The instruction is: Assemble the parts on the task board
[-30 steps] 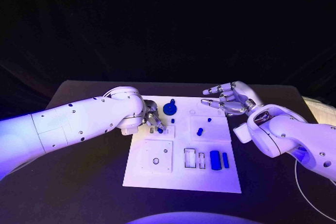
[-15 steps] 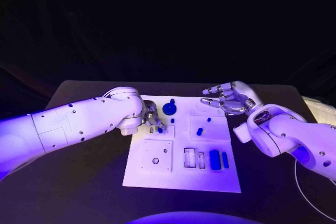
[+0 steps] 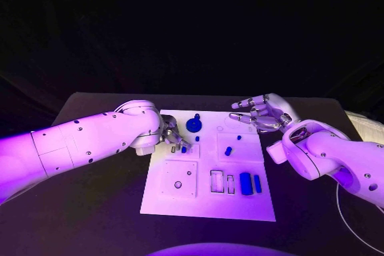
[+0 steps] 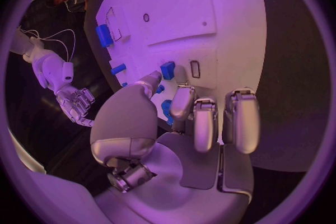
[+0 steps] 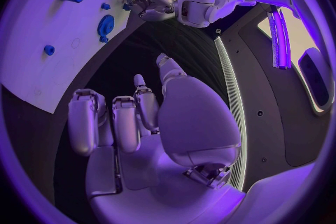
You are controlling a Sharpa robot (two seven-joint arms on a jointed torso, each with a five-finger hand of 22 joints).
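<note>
Left hand (image 3: 170, 135) is down over the task board's (image 3: 210, 203) upper-left area, fingers curled toward a small blue part (image 3: 183, 149). In the left wrist view the thumb tip and a fingertip (image 4: 183, 102) sit right at a blue part (image 4: 167, 70), but we can't tell if it's actually pinched or just touched.

Right hand (image 3: 262, 115) hovers off the board's far right corner, palm facing inward, fingers spread and loosely curved, holding nothing.

Board lies flat mid-desk (image 3: 96, 211). Blue parts we count in the head view, eight:
- one gear (image 3: 193, 124) near the far edge, with a small part just beyond
- one small peg (image 3: 197, 137) just below it
- one part at the left fingers
- one small peg (image 3: 238, 137) and one short cylinder (image 3: 228, 150) on the right-centre panel
- two blocks side by side near the lower right: wider one (image 3: 246, 182), narrow one (image 3: 257, 182)

Two outlined slots (image 3: 217, 180) just left of the blocks look unfilled. Lower-left square panel (image 3: 179, 177) has a round hole (image 3: 177, 184).
</note>
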